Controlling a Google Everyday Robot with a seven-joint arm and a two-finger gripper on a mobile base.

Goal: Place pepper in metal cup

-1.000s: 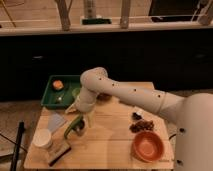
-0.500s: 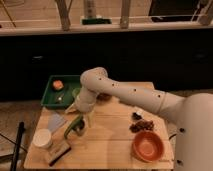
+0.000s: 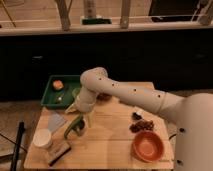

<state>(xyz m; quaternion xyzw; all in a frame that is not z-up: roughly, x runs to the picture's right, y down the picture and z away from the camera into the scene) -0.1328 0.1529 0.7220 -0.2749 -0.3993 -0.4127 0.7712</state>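
Hanging over the wooden table [image 3: 112, 147], the gripper [image 3: 82, 116] clamps the pepper [image 3: 74, 127]; green tray [image 3: 48, 101] just behind it, orange bowl [image 3: 147, 146] well apart, dark wall [image 3: 150, 57] beyond.

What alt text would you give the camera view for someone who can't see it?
A white robot arm reaches across a wooden table, its end effector at a curved green pepper left of centre in the picture. A green tray sits back left, a white cup front left, an orange bowl front right.
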